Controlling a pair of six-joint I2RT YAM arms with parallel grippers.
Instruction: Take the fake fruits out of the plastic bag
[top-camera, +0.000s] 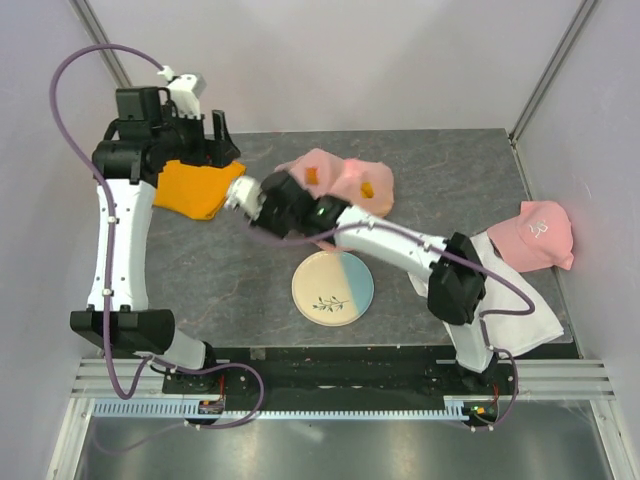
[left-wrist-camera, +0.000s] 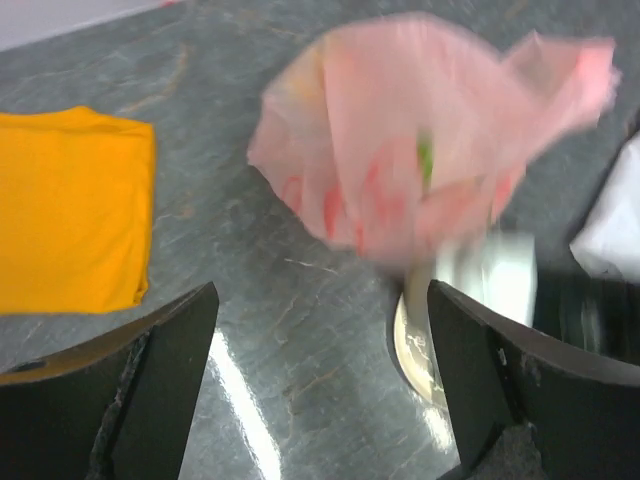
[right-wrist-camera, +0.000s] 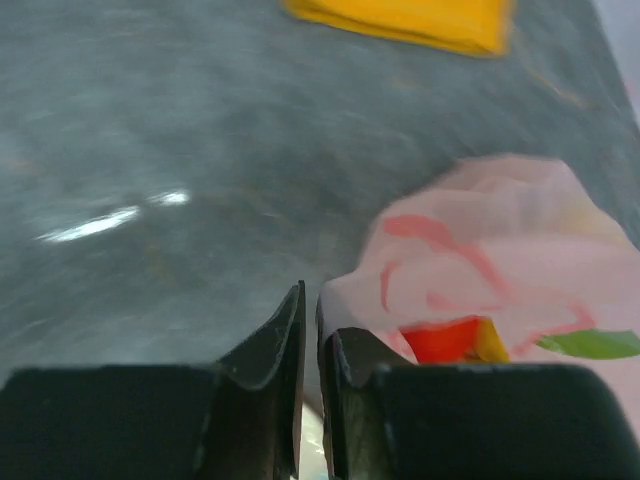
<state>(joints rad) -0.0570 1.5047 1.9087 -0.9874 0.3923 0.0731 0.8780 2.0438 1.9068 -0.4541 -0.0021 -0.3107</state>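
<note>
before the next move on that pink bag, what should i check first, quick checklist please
1. right gripper pinching the thin translucent pink plastic bag: cannot tell; jaws nearly together, film edge at one finger.
2. left gripper open, nothing between its fingers: ok.
3. glossy plastic fake fruits out of the bag: not ok; red and yellow show through the film.
4. bag mouth or handles found: cannot tell; it is crumpled.
5. folded orange cloth lies apart from the bag: ok.
</note>
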